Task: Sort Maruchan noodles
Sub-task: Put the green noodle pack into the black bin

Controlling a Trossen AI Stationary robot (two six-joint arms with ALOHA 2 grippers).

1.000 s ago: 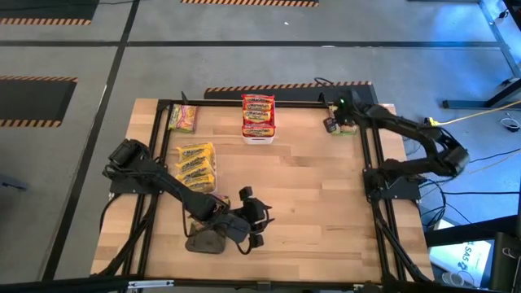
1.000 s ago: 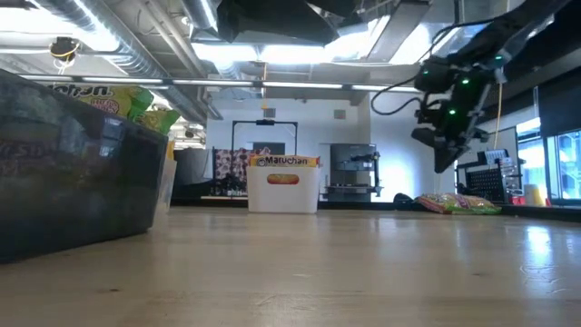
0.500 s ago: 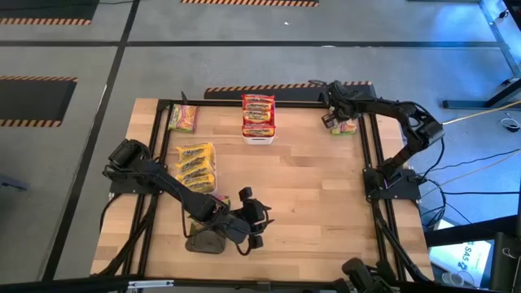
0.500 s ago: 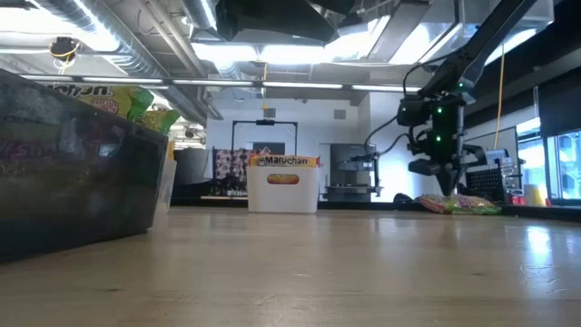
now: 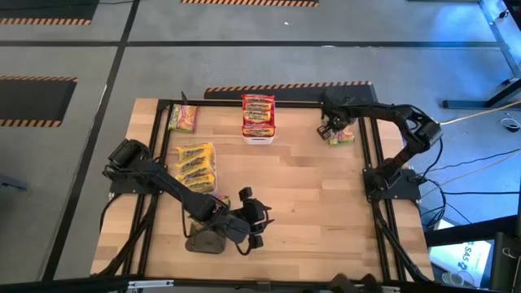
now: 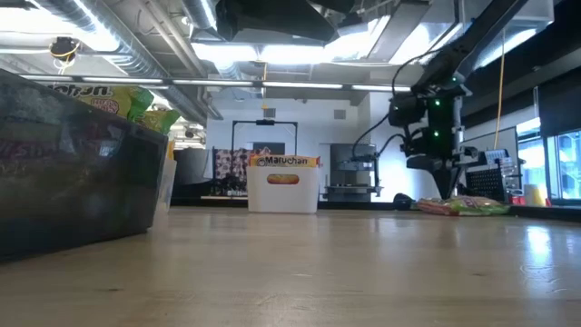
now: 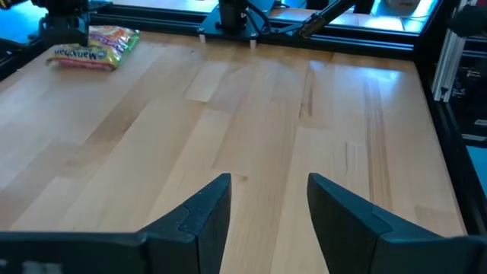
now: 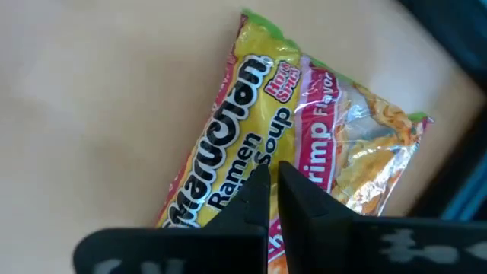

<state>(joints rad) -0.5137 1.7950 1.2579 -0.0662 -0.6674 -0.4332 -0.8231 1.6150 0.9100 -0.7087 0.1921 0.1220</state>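
Right under the right gripper [image 8: 272, 202] there's a loose Maruchan packet [image 8: 293, 137], the green/pink shrimp one, lying flat on the wood at the far right corner of the table [image 5: 309, 187]. Jaws are pressed together, basically no gap btw the two dark fingers [image 8: 300, 199], and they're pointing down at the packet's label; can't tell if the tips actually touch the wrapper or just hang a hair above it. Nothing's pinched as far as I can see. From the low cam the gripper sits straight over the packet [image 6: 463, 206], arm coming down from above.

Left gripper [image 7: 268, 205] is parked at the near edge of the table, jaws spread partway w/ nothing btw them, just bare wood ahead of the fingers. Same shrimp packet shows way out in front of it, off to one side, well apart.

Rest of the noodles, relative to the right gripper's jaws: white bin [image 5: 258, 137] w/ red-label packets [image 5: 258, 114] stacked in it is off to the side along the far edge, near but not touching. Another green/pink packet [image 5: 183, 118] sits further along at the far left corner. Yellow-label packets [image 5: 196, 166] are piled in a clear bin just beside the left arm, well apart from the right gripper. Dark tray [image 6: 73, 173] fills the left side of the low cam, up close
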